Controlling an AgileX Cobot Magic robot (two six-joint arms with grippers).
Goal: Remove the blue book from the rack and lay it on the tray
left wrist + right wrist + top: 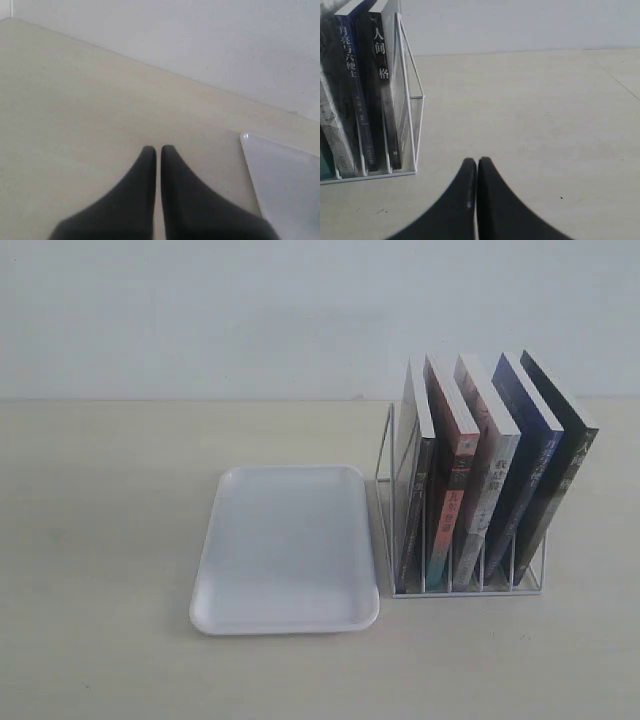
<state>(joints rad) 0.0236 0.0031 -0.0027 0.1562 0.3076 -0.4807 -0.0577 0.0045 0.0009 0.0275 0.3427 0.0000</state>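
The blue book (525, 490) stands upright in the white wire rack (467, 591), fourth slot from the left, between a white-spined book and a black one. In the right wrist view its blue spine (352, 85) shows white Chinese characters. The white tray (285, 545) lies empty just left of the rack, and one corner of the tray (285, 180) shows in the left wrist view. My left gripper (158, 148) is shut and empty over bare table beside the tray. My right gripper (476, 161) is shut and empty, a little off the rack's (412, 100) outer side. Neither arm shows in the exterior view.
Other books fill the rack: a black one (560, 485) at the far right, a white-spined one (495, 490) and two more on the left. The black book (382, 90) stands next to the blue spine. A pale wall rises behind the beige table (100, 540).
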